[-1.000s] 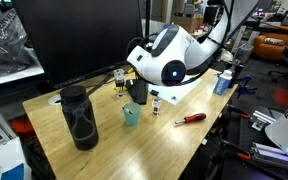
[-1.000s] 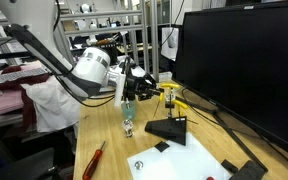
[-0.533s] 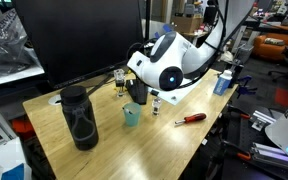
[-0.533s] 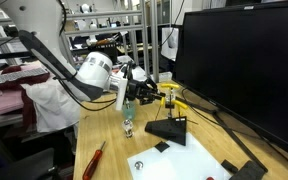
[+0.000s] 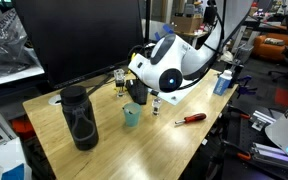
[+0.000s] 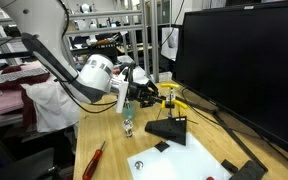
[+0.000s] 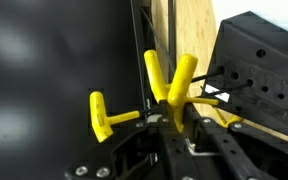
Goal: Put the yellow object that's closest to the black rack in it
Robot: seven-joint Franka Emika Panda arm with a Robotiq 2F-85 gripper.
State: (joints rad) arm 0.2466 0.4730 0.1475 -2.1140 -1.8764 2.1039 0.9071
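You are working in a robotics lab or workshop. Confirm this from the following indicators. 1 wooden workbench (image 5: 104,150) has a white robot arm (image 5: 169,62) reaching over it and carries a red-handled screwdriver (image 5: 191,118) and a large black monitor (image 6: 244,70). Open metal shelving (image 6: 104,38) behind the bench holds stacked equipment. In an exterior view, further benches crowded with gear (image 5: 274,40) fill the background. More white equipment (image 5: 282,130) stands just beside the workbench, at the frame edge. Cables run along the bench and the arm.
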